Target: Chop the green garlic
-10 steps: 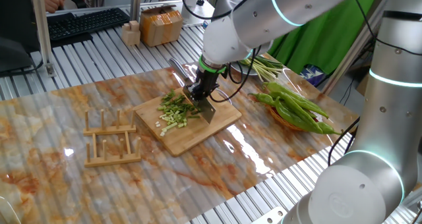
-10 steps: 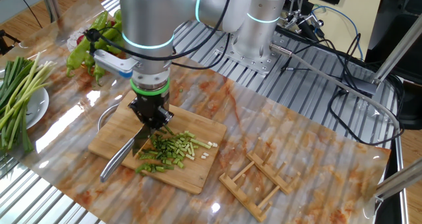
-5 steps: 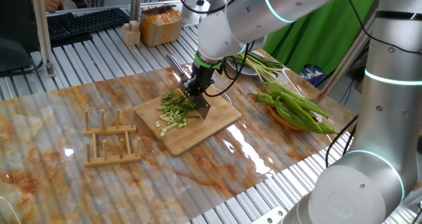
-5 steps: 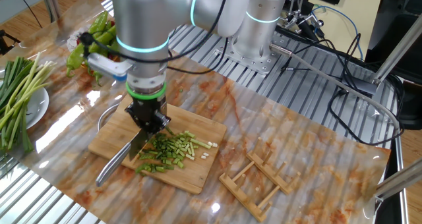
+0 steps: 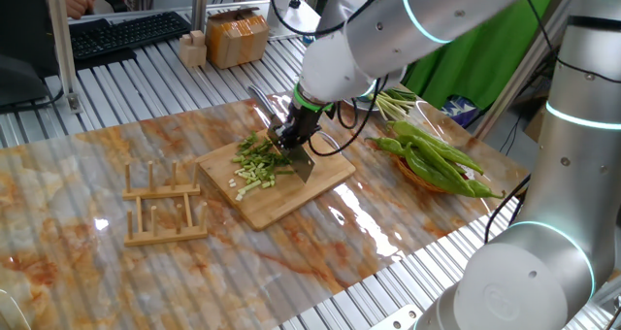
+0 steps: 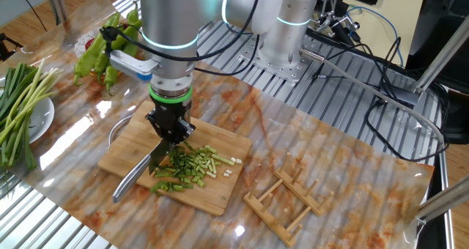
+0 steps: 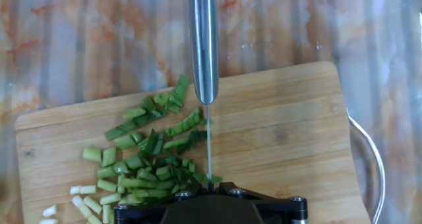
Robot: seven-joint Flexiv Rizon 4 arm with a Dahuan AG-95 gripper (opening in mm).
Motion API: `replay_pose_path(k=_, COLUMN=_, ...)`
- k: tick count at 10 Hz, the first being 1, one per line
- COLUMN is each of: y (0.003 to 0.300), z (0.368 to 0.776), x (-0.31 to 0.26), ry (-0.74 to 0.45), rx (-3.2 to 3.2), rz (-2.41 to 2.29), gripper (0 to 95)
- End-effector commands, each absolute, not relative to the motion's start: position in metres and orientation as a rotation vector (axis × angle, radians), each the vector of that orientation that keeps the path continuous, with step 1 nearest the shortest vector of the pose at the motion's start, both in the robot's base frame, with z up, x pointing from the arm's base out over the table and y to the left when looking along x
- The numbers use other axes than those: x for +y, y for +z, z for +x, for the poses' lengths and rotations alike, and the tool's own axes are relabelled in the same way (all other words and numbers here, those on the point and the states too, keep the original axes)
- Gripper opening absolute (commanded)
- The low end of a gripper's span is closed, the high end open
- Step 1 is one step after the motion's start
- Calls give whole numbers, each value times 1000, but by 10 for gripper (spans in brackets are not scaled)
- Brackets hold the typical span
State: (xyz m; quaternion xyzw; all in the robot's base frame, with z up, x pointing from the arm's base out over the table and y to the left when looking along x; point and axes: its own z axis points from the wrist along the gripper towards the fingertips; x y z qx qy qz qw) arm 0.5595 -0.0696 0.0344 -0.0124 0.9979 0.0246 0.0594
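Note:
The green garlic [image 5: 257, 163] lies chopped into short green and pale bits on a wooden cutting board [image 5: 325, 173]. It also shows in the other fixed view [image 6: 189, 168] and in the hand view [image 7: 148, 161]. My gripper [image 5: 288, 139] is shut on a knife [image 6: 139, 176]. The blade [image 5: 299, 161] stands edge-down on the board at the right side of the pile. In the hand view the blade's spine and the steel handle [image 7: 204, 46] run straight up the frame. My gripper [image 6: 170, 132] hides the blade's top.
A plate of long uncut stalks [image 6: 20, 106] and a pile of green peppers [image 5: 437, 158] lie beside the board [image 6: 220, 143]. A wooden rack [image 5: 163, 206] stands on the marble table [image 5: 58, 175]. A metal ring [image 7: 372, 165] lies at the board's edge.
My gripper and the knife are in nearly the same place as before, with the blade still low on the board. The garlic pile looks the same.

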Motion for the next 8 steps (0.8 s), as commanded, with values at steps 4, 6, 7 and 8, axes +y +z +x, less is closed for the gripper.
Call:
replay_pose_path(k=4, y=43, z=571, x=-70, ry=71, rx=3042, rz=-37, gripper=0)
replay_pose_path(k=6, y=45, z=571, x=-72, ry=62, rx=3053, rz=-39, gripper=0)
replay_pose_path(k=7, y=49, z=571, x=-72, ry=66, rx=3066, rz=-32, gripper=0)
replay_pose_path(k=8, y=55, z=570, x=-73, ry=76, rx=3086, rz=-17, gripper=0)
